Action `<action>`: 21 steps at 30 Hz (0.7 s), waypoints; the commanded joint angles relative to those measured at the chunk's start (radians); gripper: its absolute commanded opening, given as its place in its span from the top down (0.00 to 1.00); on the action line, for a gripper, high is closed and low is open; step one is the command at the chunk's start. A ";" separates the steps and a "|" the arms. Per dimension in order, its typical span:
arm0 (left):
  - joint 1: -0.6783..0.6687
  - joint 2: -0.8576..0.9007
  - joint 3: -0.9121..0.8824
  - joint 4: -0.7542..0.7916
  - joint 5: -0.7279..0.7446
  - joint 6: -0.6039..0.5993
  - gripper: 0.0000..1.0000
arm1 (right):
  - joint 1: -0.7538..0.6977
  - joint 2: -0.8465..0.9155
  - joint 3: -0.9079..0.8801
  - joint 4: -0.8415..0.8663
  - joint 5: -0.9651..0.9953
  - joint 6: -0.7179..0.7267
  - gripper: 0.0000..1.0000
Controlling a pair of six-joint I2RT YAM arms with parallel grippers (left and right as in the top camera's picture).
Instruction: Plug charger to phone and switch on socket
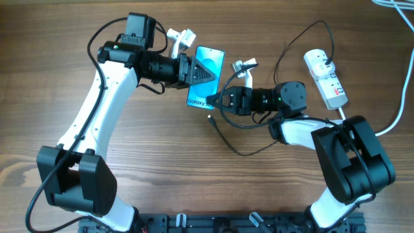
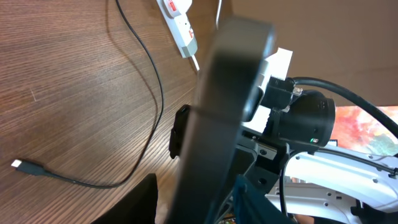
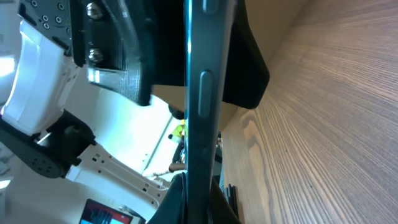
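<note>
The phone (image 1: 211,55), teal screen up and tilted, is held off the table between both arms. My right gripper (image 1: 217,100) is shut on its bottom edge by the "Galaxy" lettering; in the right wrist view the phone (image 3: 198,93) stands edge-on between the gripper's (image 3: 200,202) fingers. My left gripper (image 1: 202,70) straddles the upper part. In the left wrist view the phone (image 2: 227,93) sits between that gripper's (image 2: 199,208) jaws, with a sliver of gap at the left finger. The charger (image 1: 239,152) lies loose, its connector (image 2: 17,165) on the wood near the phone's bottom. The socket (image 1: 325,77) lies at right.
The thick white cord (image 1: 398,110) runs from the socket off the right edge. The black cable (image 2: 152,81) loops across the table from the socket (image 2: 180,25) under my right arm. The arm bases (image 1: 74,181) stand at the front corners.
</note>
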 commanded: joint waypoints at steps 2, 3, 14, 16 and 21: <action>-0.039 -0.032 0.003 -0.007 0.095 0.000 0.74 | 0.002 0.001 0.019 -0.010 0.005 0.004 0.96; -0.039 -0.032 0.003 -0.007 0.095 -0.001 0.75 | 0.002 0.001 0.019 -0.010 0.000 0.004 0.96; -0.040 -0.032 0.003 -0.071 0.096 -0.001 0.96 | 0.000 0.001 0.019 0.042 -0.092 0.289 0.96; -0.040 -0.032 0.003 -0.071 0.096 -0.001 0.96 | 0.000 0.001 0.019 0.054 -0.099 0.291 0.96; -0.040 -0.032 0.003 -0.064 -0.230 -0.035 0.96 | 0.000 0.001 0.019 0.052 -0.106 0.235 0.39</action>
